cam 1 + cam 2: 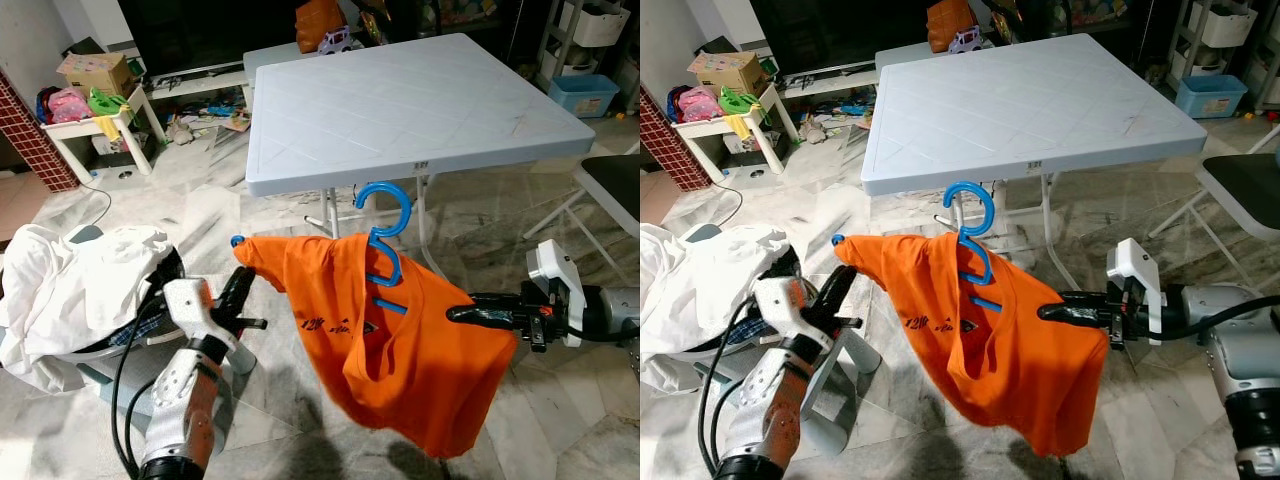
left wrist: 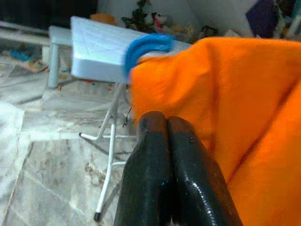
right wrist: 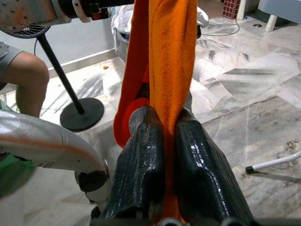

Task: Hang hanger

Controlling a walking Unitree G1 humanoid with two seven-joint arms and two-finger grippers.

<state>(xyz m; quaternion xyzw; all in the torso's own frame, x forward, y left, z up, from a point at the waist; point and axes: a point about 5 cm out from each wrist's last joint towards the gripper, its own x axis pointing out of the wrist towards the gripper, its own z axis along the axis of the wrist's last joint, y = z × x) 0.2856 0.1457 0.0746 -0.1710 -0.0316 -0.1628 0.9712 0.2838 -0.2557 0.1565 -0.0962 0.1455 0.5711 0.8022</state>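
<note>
Left eye view, starting at my far left: a heap of white laundry (image 1: 70,285) lies over a basket on the marble floor (image 1: 200,210), and behind it a small white side table (image 1: 95,125) carries a cardboard box and bright toys. Next comes my left gripper (image 1: 236,283), its two black fingers (image 2: 162,174) pressed flat together with nothing between them; the tips sit just beside the shirt's left shoulder, near the blue hanger end poking out there. In the middle, the orange shirt (image 1: 400,350) hangs in the air on the blue hanger (image 1: 385,245), whose hook rises just in front of the near edge of the pale blue folding table (image 1: 400,100). The hook is not over anything I can see. On the right, my right gripper (image 1: 470,314) reaches in level, fingers clamped on a fold of the shirt's right side; the right wrist view shows the cloth pinched between the two pads (image 3: 141,165). That same view catches a person's bare knee (image 3: 26,77) and a black stand base (image 3: 82,113) behind the shirt. Far right, a dark chair seat (image 1: 615,180).
</note>
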